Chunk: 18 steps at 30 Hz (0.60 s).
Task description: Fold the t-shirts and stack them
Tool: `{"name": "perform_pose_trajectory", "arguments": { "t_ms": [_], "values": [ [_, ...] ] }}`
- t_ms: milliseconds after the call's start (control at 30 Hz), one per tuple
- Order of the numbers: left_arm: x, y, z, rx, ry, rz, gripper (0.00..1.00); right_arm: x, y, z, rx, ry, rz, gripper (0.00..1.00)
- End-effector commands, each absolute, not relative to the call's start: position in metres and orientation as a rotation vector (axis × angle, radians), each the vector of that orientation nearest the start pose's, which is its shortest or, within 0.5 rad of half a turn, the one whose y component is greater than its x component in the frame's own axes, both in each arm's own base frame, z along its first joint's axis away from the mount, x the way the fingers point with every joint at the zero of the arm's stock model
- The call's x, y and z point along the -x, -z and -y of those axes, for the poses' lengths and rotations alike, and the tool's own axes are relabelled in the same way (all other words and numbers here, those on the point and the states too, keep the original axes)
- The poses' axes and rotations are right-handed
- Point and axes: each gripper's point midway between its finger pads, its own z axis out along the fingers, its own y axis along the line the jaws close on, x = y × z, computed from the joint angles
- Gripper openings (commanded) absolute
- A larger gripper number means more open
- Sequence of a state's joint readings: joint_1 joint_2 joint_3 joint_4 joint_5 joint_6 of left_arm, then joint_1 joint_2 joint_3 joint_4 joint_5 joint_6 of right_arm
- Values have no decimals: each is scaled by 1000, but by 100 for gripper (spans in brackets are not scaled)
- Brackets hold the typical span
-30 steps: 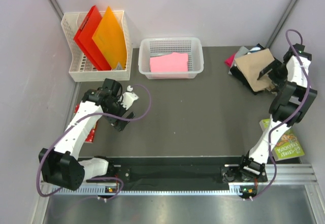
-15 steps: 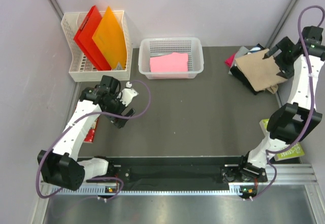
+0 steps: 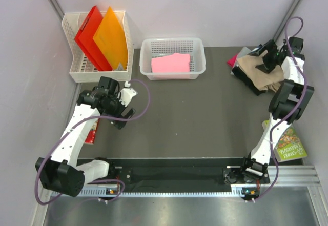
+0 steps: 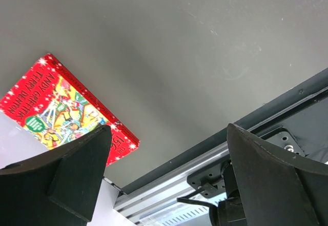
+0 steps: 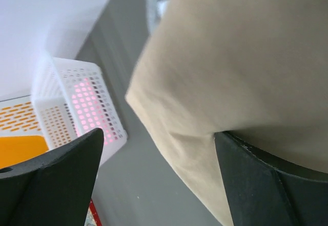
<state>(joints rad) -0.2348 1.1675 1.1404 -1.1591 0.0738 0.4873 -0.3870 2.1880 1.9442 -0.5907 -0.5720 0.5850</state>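
A plain tan t-shirt [image 3: 256, 68] lies rumpled on top of a pile at the back right, over a black one [image 3: 245, 80] and a magenta one [image 3: 233, 60]. A folded pink t-shirt [image 3: 170, 62] lies in the white mesh basket [image 3: 173, 44]. My right gripper [image 3: 265, 62] is open, low over the tan shirt. In the right wrist view its right finger [image 5: 266, 180] touches the tan cloth [image 5: 241, 67], and the gripper [image 5: 159, 134] holds nothing. My left gripper [image 3: 125, 105] is open and empty above the table at the left, as the left wrist view [image 4: 166, 134] also shows.
A white rack [image 3: 72, 72] at the back left holds red [image 3: 88, 34] and orange [image 3: 111, 37] folders. A red book [image 3: 91, 131] lies at the table's left edge, also in the left wrist view [image 4: 56, 108]. A green book [image 3: 290, 147] lies at the right edge.
My right arm swung up and back, then the gripper came down onto the tan shirt, which is now more rumpled. My left gripper shifted slightly up and left.
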Motion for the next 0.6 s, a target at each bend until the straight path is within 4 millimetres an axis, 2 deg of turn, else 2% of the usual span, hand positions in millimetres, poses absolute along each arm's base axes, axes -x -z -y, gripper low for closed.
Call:
{"name": "perform_pose_trajectory", "arguments": {
  "t_ms": [0,33,67,100,133,167,200,300,333,400,567],
  "values": [
    [-211,-156,41,-960,24,-2613,99,-584,-219,84,-614,-945,-1978,88],
    [-210,-155,40,-962,18,-2617,99,-586,-215,82,-621,-961,-1983,87],
    [-210,-156,39,-962,11,-2612,99,-585,-220,77,-602,-984,-1984,87],
    [-211,-158,38,-965,2,-2605,99,-585,-227,75,-583,-983,-1978,88],
    [-211,-160,38,-966,-1,-2602,99,-583,-245,66,-531,-976,-1957,88],
    [-212,-160,38,-966,-1,-2603,99,-582,-254,64,-504,-965,-1940,90],
    [-212,-160,38,-966,-3,-2604,99,-585,-263,65,-482,-950,-1914,91],
    [-213,-162,38,-964,-1,-2611,99,-594,-275,70,-497,-950,-1882,91],
    [-214,-163,37,-961,-10,-2608,99,-600,-261,71,-516,-960,-1899,91],
    [-214,-163,36,-965,-17,-2610,99,-604,-248,74,-539,-948,-1919,90],
    [-210,-165,32,-969,-39,-2627,99,-606,-180,78,-609,-898,-2023,90]
  ]
}}
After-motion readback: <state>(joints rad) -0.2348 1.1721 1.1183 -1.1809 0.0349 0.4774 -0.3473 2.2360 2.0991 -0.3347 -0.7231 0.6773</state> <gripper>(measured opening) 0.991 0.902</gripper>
